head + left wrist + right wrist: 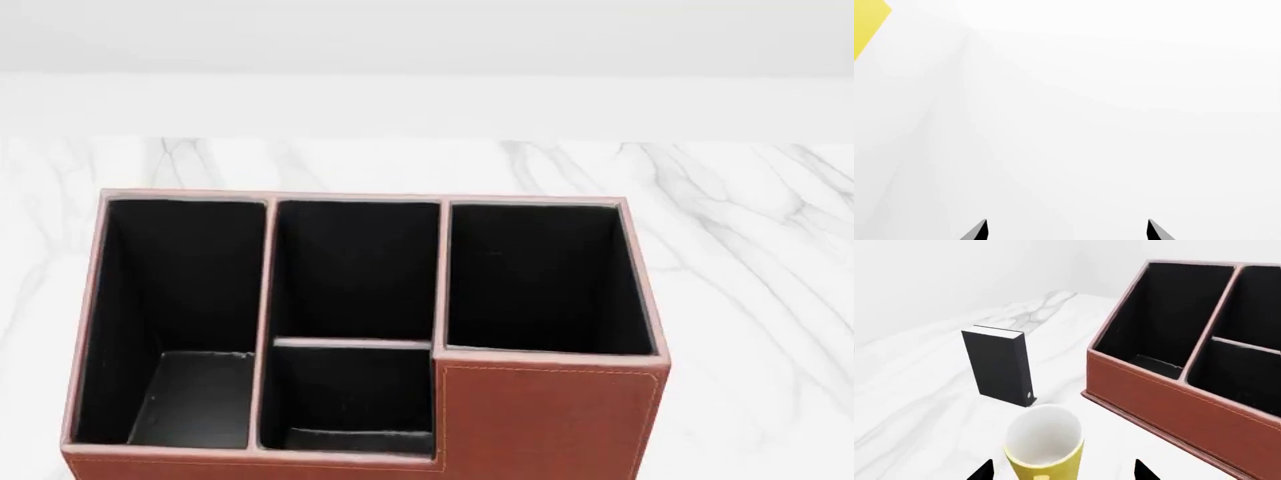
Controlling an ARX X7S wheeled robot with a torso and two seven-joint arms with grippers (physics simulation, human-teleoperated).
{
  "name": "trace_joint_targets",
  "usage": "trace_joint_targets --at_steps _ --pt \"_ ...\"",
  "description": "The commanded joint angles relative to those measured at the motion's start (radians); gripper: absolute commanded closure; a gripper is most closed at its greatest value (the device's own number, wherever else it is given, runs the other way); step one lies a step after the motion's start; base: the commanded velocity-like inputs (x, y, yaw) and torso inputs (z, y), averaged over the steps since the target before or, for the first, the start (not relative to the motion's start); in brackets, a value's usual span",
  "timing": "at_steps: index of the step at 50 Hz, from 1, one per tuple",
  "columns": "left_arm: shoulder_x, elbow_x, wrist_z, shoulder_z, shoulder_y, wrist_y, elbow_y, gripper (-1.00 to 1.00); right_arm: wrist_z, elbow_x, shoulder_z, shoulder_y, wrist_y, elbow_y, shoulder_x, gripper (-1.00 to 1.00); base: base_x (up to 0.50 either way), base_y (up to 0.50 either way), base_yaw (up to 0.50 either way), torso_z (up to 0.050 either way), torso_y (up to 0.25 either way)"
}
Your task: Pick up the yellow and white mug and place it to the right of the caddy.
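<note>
The yellow and white mug [1044,447] stands upright on the marble desk [927,405], near the low front wall of the caddy [1187,405] and just before a black book [999,365] standing on end. The right gripper [1064,471] hangs close over the mug, its fingers [982,472] spread apart on either side, not touching it. In the head view the caddy [547,420] stands on the desk [761,280]. The left gripper [1066,231] faces a blank white surface, fingers [977,231] apart, holding nothing.
</note>
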Motion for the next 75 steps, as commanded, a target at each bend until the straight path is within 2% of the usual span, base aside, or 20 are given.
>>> trace_joint_targets --at_steps 1,22,75 --pt "0.0 0.0 0.002 -0.001 0.0 0.0 0.0 -1.0 -0.035 0.019 0.003 -0.03 -0.017 0.05 -0.014 -1.0 0.0 0.0 0.0 0.0 0.0" --pt "0.0 0.0 0.005 -0.002 0.0 0.001 0.0 -1.0 -0.101 0.062 0.007 -0.083 -0.016 0.15 -0.078 -1.0 0.0 0.0 0.0 0.0 0.0" --pt "0.0 0.023 0.003 0.025 0.0 -0.003 0.0 -1.0 -0.292 0.176 0.084 -0.172 -0.097 0.419 -0.147 -1.0 0.0 0.0 0.0 0.0 0.0"
